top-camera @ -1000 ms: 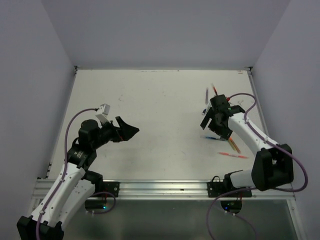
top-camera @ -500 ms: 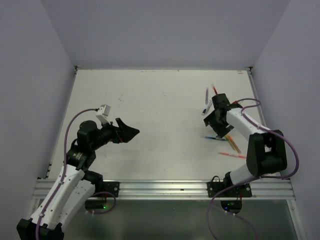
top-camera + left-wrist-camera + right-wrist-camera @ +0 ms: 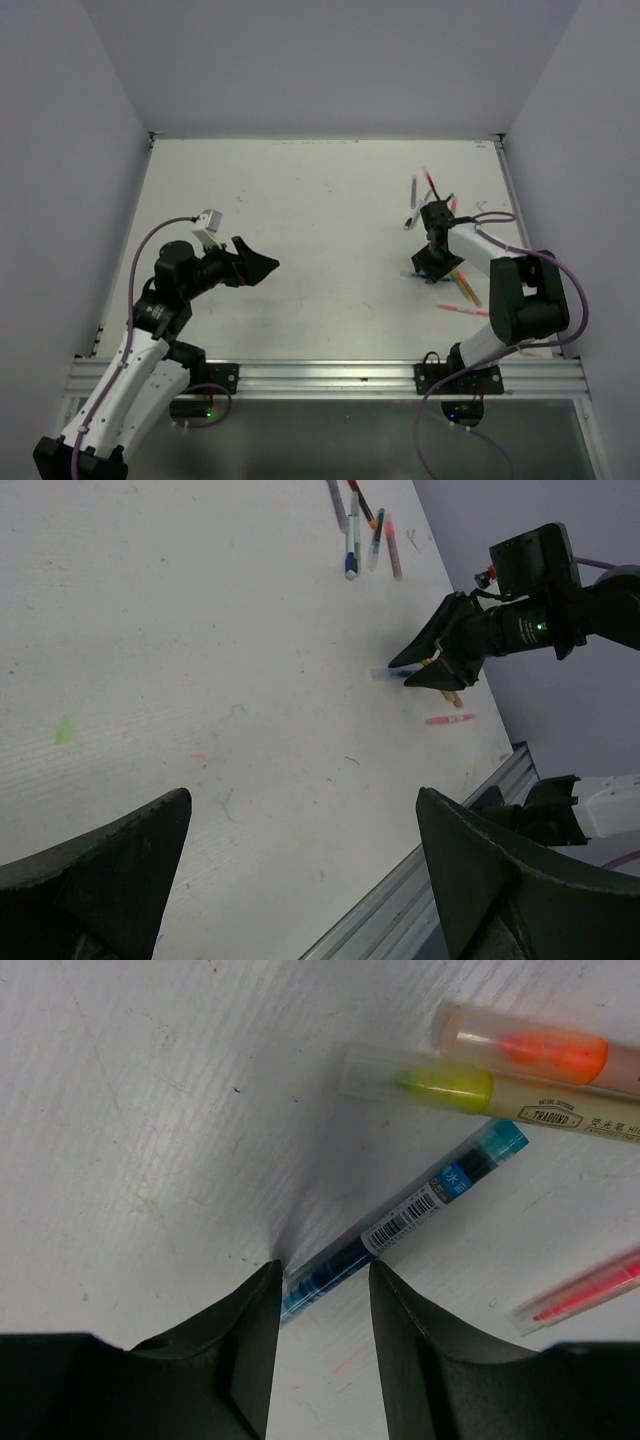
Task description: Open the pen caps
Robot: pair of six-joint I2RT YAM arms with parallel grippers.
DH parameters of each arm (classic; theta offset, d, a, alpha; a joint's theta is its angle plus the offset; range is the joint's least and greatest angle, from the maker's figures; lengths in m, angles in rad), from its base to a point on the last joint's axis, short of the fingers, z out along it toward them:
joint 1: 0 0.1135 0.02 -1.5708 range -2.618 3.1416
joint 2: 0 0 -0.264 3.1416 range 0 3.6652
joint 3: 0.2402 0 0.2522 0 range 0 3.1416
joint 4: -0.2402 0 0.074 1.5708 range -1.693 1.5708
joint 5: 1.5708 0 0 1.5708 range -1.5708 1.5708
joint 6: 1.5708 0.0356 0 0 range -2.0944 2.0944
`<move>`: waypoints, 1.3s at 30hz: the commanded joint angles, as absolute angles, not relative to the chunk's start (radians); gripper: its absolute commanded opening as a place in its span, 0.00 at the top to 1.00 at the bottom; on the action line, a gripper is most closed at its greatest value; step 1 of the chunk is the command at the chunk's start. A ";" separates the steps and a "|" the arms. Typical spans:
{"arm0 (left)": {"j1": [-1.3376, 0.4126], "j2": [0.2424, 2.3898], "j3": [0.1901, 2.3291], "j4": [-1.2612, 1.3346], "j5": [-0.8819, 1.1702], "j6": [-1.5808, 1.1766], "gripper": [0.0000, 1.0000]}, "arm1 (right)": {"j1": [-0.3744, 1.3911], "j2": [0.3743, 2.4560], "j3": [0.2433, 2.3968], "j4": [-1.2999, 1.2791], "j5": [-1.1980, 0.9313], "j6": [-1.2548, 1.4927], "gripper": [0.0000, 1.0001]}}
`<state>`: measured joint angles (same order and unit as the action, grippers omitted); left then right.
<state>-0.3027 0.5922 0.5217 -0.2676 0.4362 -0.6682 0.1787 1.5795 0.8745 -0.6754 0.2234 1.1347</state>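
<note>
**Right fingers straddle the blue pen's dark end**

The right fingers [image 3: 245, 1350] are down at the table [image 3: 140, 1110], parted by a narrow gap. The dark end of the blue pen [image 3: 405, 1220] lies in that gap, and the fingers are not clamped on it. The pen lies flat. Its long axis runs diagonally away from the fingers, up and to the right in the wrist view, and ends in a translucent teal tip. Which end carries its cap I cannot tell.

Just past that far tip lie a yellow pen [image 3: 490, 1095] and an orange pen [image 3: 545, 1055], side by side, their clear caps [image 3: 372, 1068] pointing left. A pink pen [image 3: 580, 1292] lies right of the fingers, apart from the blue one.

The left fingers [image 3: 110, 870] are spread wide and hold nothing, well apart from every pen. Further pens [image 3: 351, 540] lie far ahead of them.
</note>
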 commanded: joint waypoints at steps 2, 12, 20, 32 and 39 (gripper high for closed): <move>-0.298 0.600 0.558 -0.259 0.457 -0.652 0.03 | 0.227 1.623 0.853 -0.630 0.232 1.195 0.63; -0.298 0.629 0.581 -0.287 0.451 -0.615 0.04 | 0.423 1.617 0.870 -0.657 0.212 1.252 1.00; -0.298 0.722 0.454 -0.031 0.731 -0.687 0.18 | 0.658 1.419 0.814 -0.346 0.174 1.002 1.00; -0.364 0.821 0.249 0.439 0.772 -0.888 0.42 | 0.817 1.448 0.707 0.431 -0.284 0.960 1.00; -0.373 0.808 0.245 0.350 0.692 -0.842 0.47 | 0.884 1.479 0.735 0.541 -0.265 0.999 1.00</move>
<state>-0.3656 0.8181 0.2474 0.3325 0.7284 -0.8539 0.8764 1.4799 0.6991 0.4080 -0.2550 0.9794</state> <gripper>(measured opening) 0.533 0.051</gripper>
